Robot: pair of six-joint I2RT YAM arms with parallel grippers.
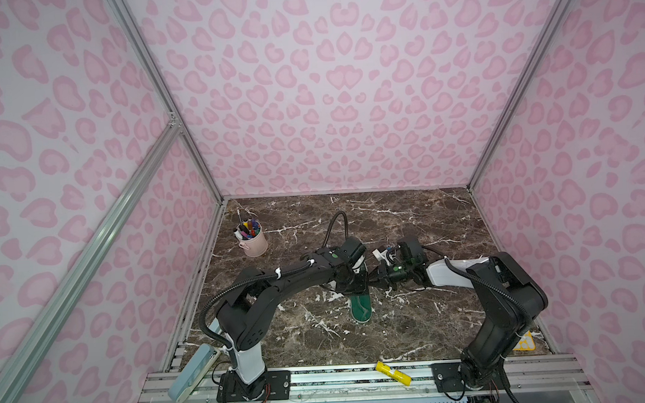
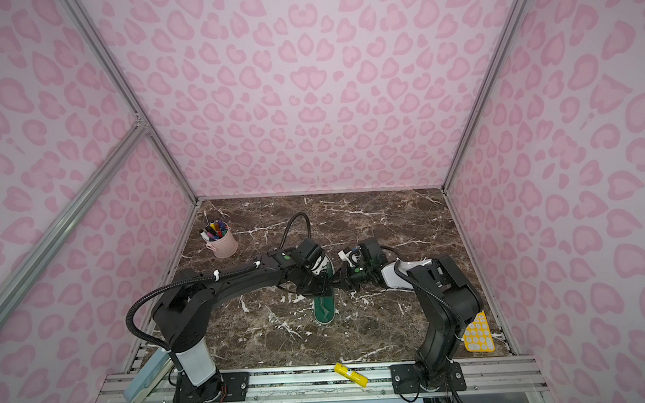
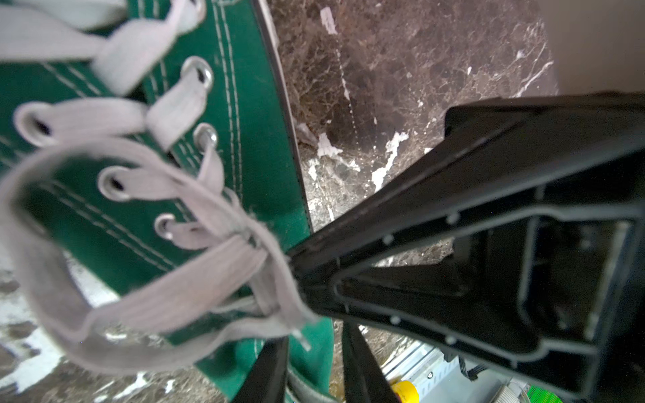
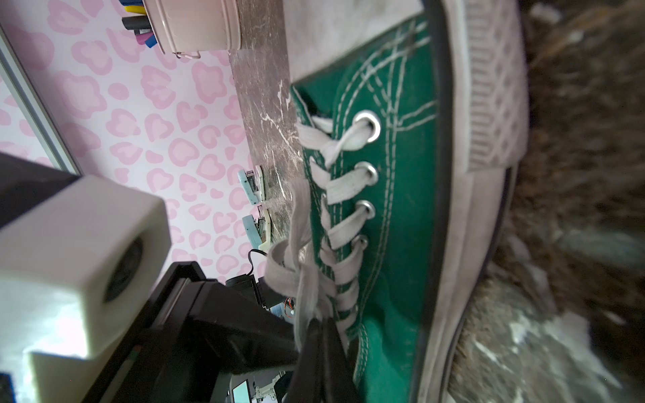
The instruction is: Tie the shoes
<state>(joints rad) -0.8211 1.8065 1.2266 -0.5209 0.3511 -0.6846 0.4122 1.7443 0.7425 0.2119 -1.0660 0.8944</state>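
A green canvas low-top sneaker with a white sole rim lies mid-surface on brown marble, toe pointing away from the robot. The right pincer is clenched on its off-white flat laces. The left pincer straddles the green collar, but I cannot tell whether it grips.

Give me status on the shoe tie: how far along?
Done: laces threaded through the eyelets of the sneaker, and one loop formed. In hand: right gripper shut on the bunched laces near the top eyelets. To do: no finished bow or tight knot visible; second loop, wrap and cinch likely remain.
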